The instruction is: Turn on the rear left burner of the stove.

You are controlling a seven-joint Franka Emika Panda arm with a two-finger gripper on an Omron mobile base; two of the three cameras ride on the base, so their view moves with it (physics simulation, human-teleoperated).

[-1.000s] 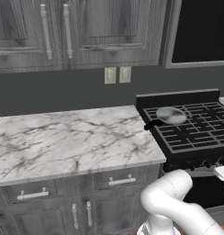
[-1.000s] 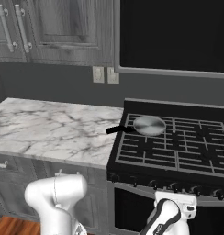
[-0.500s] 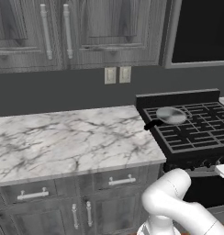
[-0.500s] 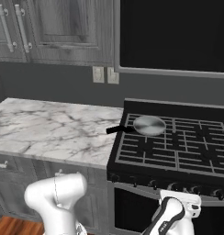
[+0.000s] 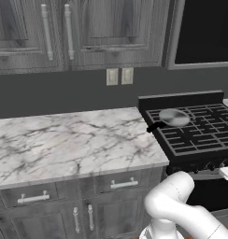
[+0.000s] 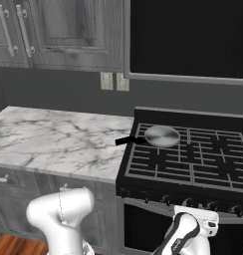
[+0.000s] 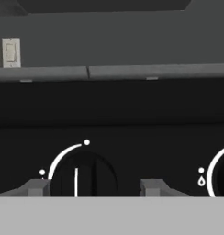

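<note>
So the fingers point(image 7: 91, 188) are spread wide, one tip on each side of a black knob point(image 7: 84, 176) on the stove's front panel, and as far as I can tell they aren't touching it yet, just bracketing it. The knob's white pointer line stands straight up and down with a white arc curving over it, which I'd read as the off position, so nothing's been turned. A second knob point(image 7: 222, 172) peeks in at the right edge. Stepping back, the hand point(image 6: 195, 226) sits low in front of the knob row of the stove point(image 6: 185, 164). The rear left burner point(image 6: 161, 135) is at the back left of the grate, with a round silver pan point(image 6: 162, 136) sitting right on it, black handle poking toward the marble tabletop point(image 5: 74, 142). No flame anywhere I can see. My read: approach basically done, what's left is closing on the knob and twisting it, assuming that's the right knob for that burner.
</note>
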